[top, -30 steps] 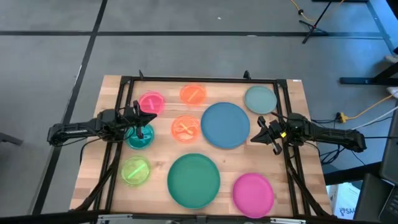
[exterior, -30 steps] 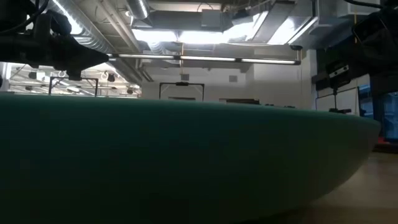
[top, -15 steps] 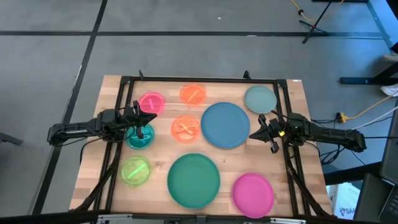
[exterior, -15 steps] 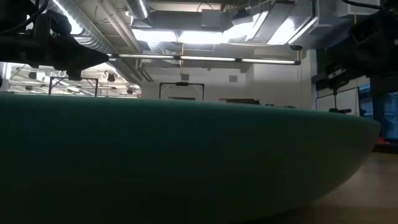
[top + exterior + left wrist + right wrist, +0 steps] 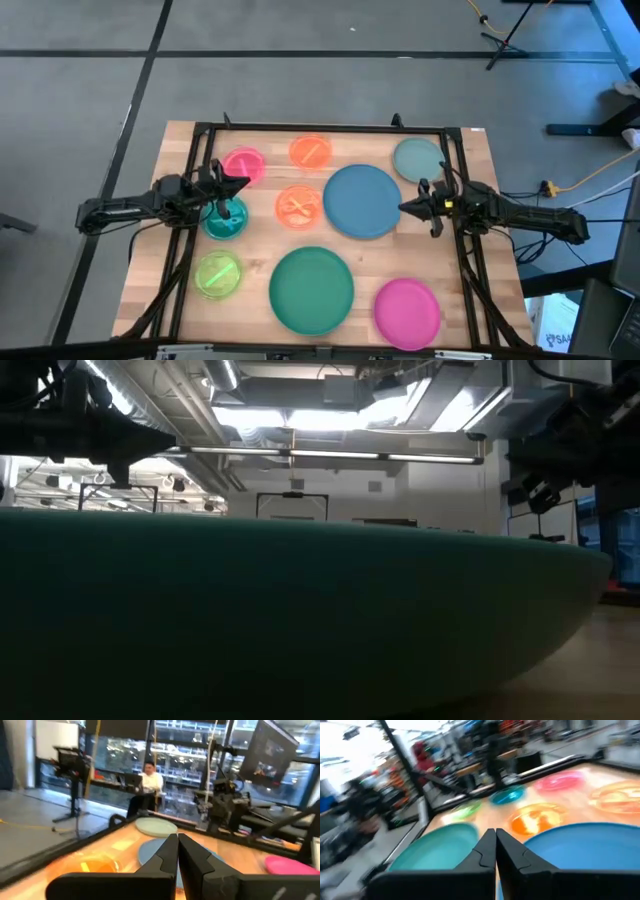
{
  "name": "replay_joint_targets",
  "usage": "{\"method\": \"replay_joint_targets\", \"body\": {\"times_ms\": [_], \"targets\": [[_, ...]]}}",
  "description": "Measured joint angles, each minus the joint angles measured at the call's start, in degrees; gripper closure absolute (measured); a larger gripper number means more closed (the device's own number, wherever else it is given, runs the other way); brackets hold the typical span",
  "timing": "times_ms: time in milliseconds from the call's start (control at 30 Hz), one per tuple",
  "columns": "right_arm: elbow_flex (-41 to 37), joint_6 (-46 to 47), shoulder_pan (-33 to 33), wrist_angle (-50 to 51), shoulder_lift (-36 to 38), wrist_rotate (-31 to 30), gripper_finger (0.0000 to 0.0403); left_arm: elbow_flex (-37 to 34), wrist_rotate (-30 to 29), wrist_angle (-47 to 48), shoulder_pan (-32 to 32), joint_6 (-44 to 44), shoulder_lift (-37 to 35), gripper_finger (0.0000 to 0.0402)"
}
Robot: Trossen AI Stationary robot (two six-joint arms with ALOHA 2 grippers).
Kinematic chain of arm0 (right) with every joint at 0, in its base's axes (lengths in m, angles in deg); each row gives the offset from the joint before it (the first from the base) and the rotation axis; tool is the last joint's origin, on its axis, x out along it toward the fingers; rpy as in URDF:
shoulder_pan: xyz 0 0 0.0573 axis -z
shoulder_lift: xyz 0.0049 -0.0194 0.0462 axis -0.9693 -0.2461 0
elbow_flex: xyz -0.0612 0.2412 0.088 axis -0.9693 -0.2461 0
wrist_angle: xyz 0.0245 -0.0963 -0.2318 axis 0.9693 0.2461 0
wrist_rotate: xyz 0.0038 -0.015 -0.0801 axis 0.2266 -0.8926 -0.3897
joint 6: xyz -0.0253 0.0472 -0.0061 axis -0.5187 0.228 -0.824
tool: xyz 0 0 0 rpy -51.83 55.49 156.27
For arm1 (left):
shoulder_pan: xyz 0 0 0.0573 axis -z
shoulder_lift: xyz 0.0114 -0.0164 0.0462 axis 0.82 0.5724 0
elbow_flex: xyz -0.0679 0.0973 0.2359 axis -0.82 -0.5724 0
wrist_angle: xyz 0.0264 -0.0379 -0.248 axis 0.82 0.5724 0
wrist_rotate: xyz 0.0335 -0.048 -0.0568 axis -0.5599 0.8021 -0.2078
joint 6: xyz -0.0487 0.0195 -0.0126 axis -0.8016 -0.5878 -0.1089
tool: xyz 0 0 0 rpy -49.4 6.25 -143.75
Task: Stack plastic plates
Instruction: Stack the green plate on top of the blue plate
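A: Layout to be logged, largest first. The blue plate (image 5: 362,201) is seen mid-table, the dark green plate (image 5: 311,289) at the near edge, the magenta plate (image 5: 407,311) beside it toward the right. None are stacked.

B: The grey-green plate (image 5: 418,159) is noted at the far right corner of the table (image 5: 486,160). Small plates: pink (image 5: 243,165), two orange (image 5: 310,151) (image 5: 296,206), teal (image 5: 224,221), lime (image 5: 217,275), all lying singly.

A: Claws?

B: The right claw (image 5: 405,207) is moving well above the table near the blue plate, its fingers pressed together, nothing held. The left claw (image 5: 243,185) is raised between the pink and teal plates, likewise pinched closed and empty.

A: Risk, as judged: if closed fingers came down to the rim, the blue plate could be shoved into the orange one rather than gripped. A thin flat rim could also be slipped off.
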Motion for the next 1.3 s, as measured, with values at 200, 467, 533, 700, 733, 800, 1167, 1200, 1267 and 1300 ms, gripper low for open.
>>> {"method": "replay_joint_targets", "body": {"times_ms": [200, 467, 533, 700, 733, 800, 1167, 1200, 1267, 1300], "targets": [[2.5, -0.8, 0.0, -6.2, -9.5, -0.2, 0.0402, 0.0, 4.6, -5.4, 2.1, -3.4, 6.9, 0.0397], [15.4, -3.5, -9.9, -7.2, -33.4, -5.5, 0.0402, 0.0, 3.6, -17.7, 11.6, -3.3, 20.3, 0.0401], [19.0, -4.0, -13.9, -6.5, -39.8, -8.8, 0.0402, 0.0, 3.0, -20.9, 14.1, -2.4, 22.9, 0.0401], [28.7, -4.2, -21.5, -2.7, -54.3, -16.1, 0.0402, 0.0, 0.6, -25.7, 19.4, -2.0, 27.4, 0.0401], [30.4, -4.2, -22.6, -2.3, -56.6, -16.9, 0.0402, 0.0, -0.2, -26.0, 20.7, -2.4, 28.2, 0.0401], [33.3, -3.6, -24.2, -1.0, -61.1, -17.5, 0.0402, 0.0, -2.6, -26.0, 23.0, -3.0, 29.7, 0.0401], [42.6, 5.0, -25.2, 0.0, -76.3, -12.9, 0.0366, 0.0, -8.8, -32.8, 30.1, -3.9, 36.2, 0.0401], [43.0, 5.0, -25.6, 0.0, -77.4, -12.9, 0.0350, 0.0, -9.3, -33.1, 30.7, -4.7, 37.0, 0.0401], [43.9, 5.0, -25.9, 0.0, -79.4, -13.6, 0.0312, 0.0, -10.1, -34.1, 32.2, -6.2, 38.8, 0.0401], [44.2, 4.9, -25.9, 0.2, -80.4, -14.3, 0.0292, 0.0, -11.0, -34.4, 33.0, -6.9, 39.9, 0.0401]]}}
